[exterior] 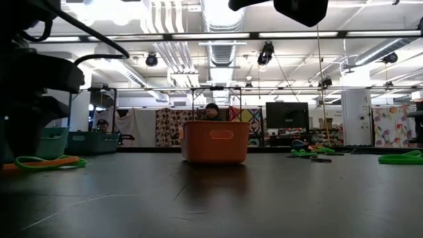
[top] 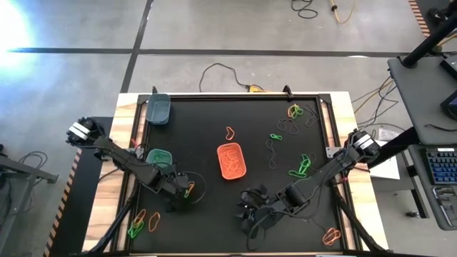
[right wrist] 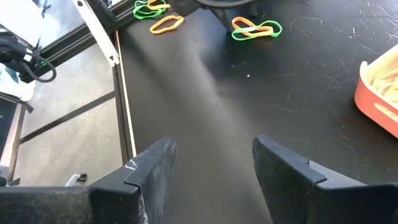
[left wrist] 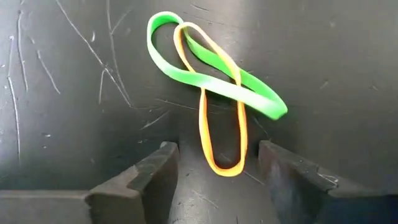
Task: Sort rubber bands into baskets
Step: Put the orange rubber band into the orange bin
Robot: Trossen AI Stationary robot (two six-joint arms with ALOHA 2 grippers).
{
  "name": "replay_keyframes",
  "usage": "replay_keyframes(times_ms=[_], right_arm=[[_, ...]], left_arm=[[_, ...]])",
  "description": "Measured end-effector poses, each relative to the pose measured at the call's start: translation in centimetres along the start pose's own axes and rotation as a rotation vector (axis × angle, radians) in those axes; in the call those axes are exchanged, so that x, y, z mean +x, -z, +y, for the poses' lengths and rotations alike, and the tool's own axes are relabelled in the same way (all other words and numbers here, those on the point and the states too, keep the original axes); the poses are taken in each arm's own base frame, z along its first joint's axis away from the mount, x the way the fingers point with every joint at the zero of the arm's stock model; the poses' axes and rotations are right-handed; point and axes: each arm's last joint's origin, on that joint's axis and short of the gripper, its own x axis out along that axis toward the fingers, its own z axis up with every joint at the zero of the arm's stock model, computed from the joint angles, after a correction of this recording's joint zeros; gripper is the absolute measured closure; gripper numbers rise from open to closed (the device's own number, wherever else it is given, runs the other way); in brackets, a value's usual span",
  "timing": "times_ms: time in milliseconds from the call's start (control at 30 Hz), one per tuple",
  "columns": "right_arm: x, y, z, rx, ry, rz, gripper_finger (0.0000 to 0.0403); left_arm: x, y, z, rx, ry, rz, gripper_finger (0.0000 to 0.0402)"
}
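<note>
1. The left gripper (left wrist: 217,171) sits low over the black table top (top: 193,128), and its two dark fingers (left wrist: 149,177) stand apart with nothing clamped between them.
2. A thin orange rubber band (left wrist: 221,134) lies flat on the table with its lower loop in the gap between those fingers; it touches neither one.
3. A broad bright green rubber band (left wrist: 214,81) lies just ahead of the fingertips, crossed over the upper part of the orange band so that the two overlap.
4. In the high view this pair shows as a small orange and green spot (top: 189,189) at the tip of the left gripper (top: 184,187), near the front left of the table.
5. The right gripper (right wrist: 214,165) hovers over bare table, fingers (right wrist: 152,171) spread wide and empty; in the high view it is near the front centre (top: 250,203).
6. Well ahead of the right fingers lie an orange and green pair of bands (right wrist: 255,28) and a further orange and green cluster (right wrist: 155,15) beyond it.
7. The shallow orange plastic basket (top: 232,161) stands mid-table between the two grippers and holds orange bands; its corner shows off to one side of the right fingers (right wrist: 379,93).
8. The light teal-green basket (top: 159,156) sits just behind the left gripper, beside the arm; the dark grey-teal basket (top: 158,108) is well beyond it at the far left corner.
9. More loose bands (top: 300,165) lie scattered across the right half of the table, and others (top: 143,221) at the front left.
</note>
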Motion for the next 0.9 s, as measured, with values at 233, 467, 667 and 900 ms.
replay_keyframes(times_ms=[233,467,667,900], right_arm=[[0.0,0.0,0.0,0.0,0.003,-0.002,0.0197],[-0.4,-0.1,-0.1,-0.014,0.002,0.004,0.0197],[-2.7,-1.1,-0.4,-0.045,0.023,0.024,0.0197],[-6.0,-2.8,-0.8,-0.112,0.007,-0.007,0.0197]], left_arm=[[0.6,-0.3,-0.5,0.02,-0.023,-0.001,0.0288],[-0.2,-1.0,-1.1,0.035,-0.034,0.061,0.0391],[-4.2,-3.3,-2.1,0.189,-0.08,0.122,0.04],[-7.9,-6.0,-1.1,0.252,-0.08,0.196,0.0401]])
